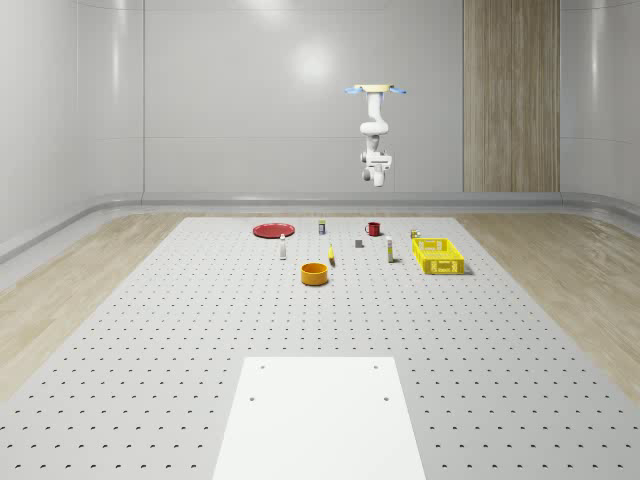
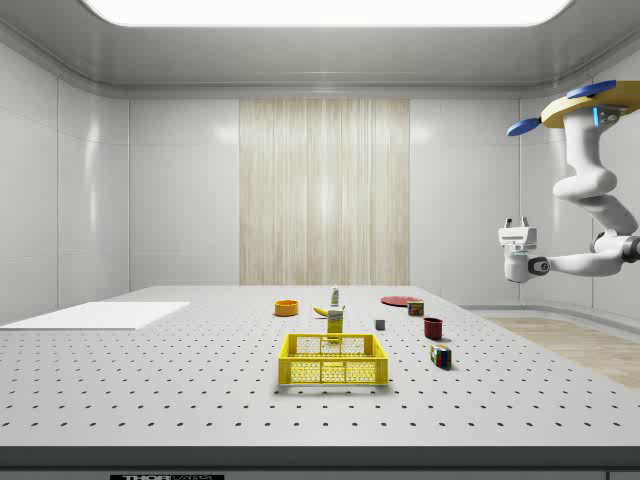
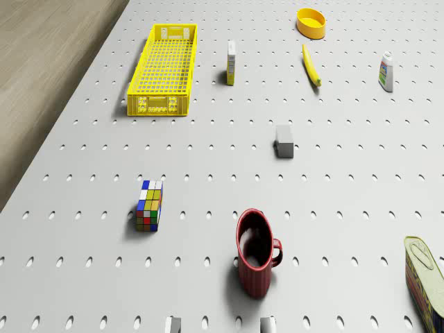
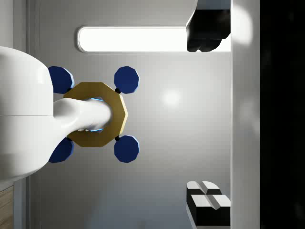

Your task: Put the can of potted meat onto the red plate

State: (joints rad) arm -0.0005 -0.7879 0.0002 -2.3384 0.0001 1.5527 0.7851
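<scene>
The potted meat can (image 3: 425, 281) lies on the perforated table next to the red mug (image 3: 255, 253). From the side the can (image 2: 415, 308) sits just in front of the red plate (image 2: 400, 300). The plate (image 1: 272, 230) lies at the table's far left in the whole-scene view, with the can (image 1: 322, 227) to its right. The drone (image 1: 375, 90) hovers high beyond the table's far end, well past the mug. My gripper (image 2: 517, 224) points upward at the ceiling, open and holding nothing, well above the can. Its fingers (image 4: 207, 28) stand wide apart.
A yellow crate (image 3: 163, 69), Rubik's cube (image 3: 149, 205), grey block (image 3: 284, 141), small box (image 3: 231, 62), banana (image 3: 311, 66), white bottle (image 3: 386, 71) and orange bowl (image 3: 311, 22) are spread over the table. A white mat (image 1: 320, 415) lies at its near end.
</scene>
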